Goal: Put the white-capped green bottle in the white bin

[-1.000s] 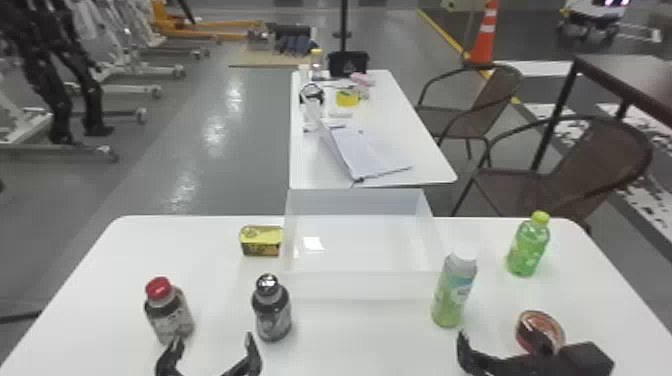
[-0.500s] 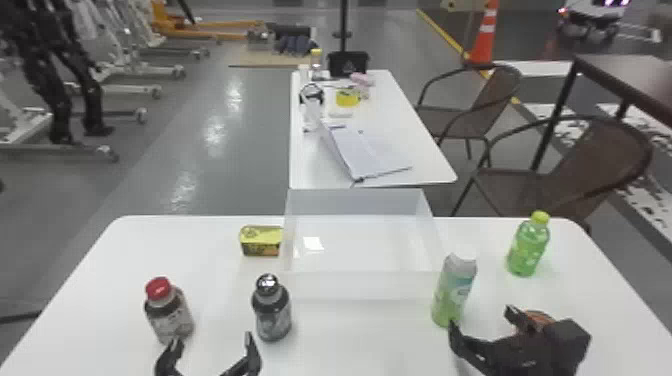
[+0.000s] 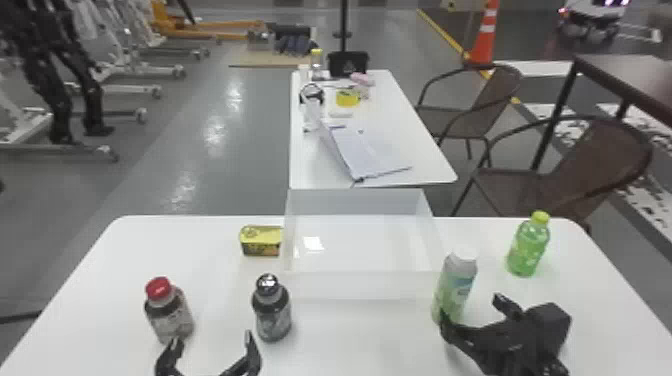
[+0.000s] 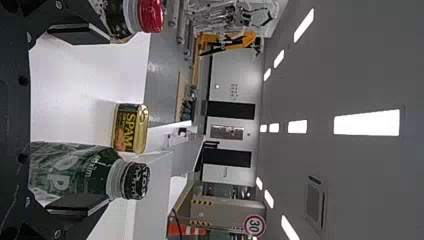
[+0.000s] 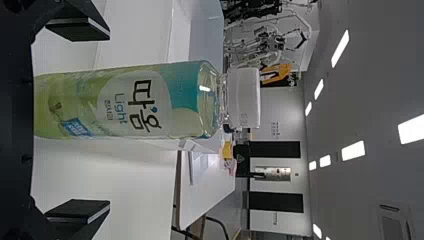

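At the white bin (image 3: 350, 286)'s near right corner, white-capped green bottle (image 3: 454, 290) upright on worktop (image 3: 360, 340). Right gripper (image 3: 473, 309) close by, jaws wide; left gripper (image 3: 212, 340), jaws wide too. Risk: bottle sits off-centre, closing finger could tip it.

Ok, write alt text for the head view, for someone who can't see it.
Open right claw at a white-capped green bottle standing beside a white bin on a white table. Open left claw near a red-capped bottle and a black-capped bottle; yellow tin and yellow-capped green bottle stand farther back.
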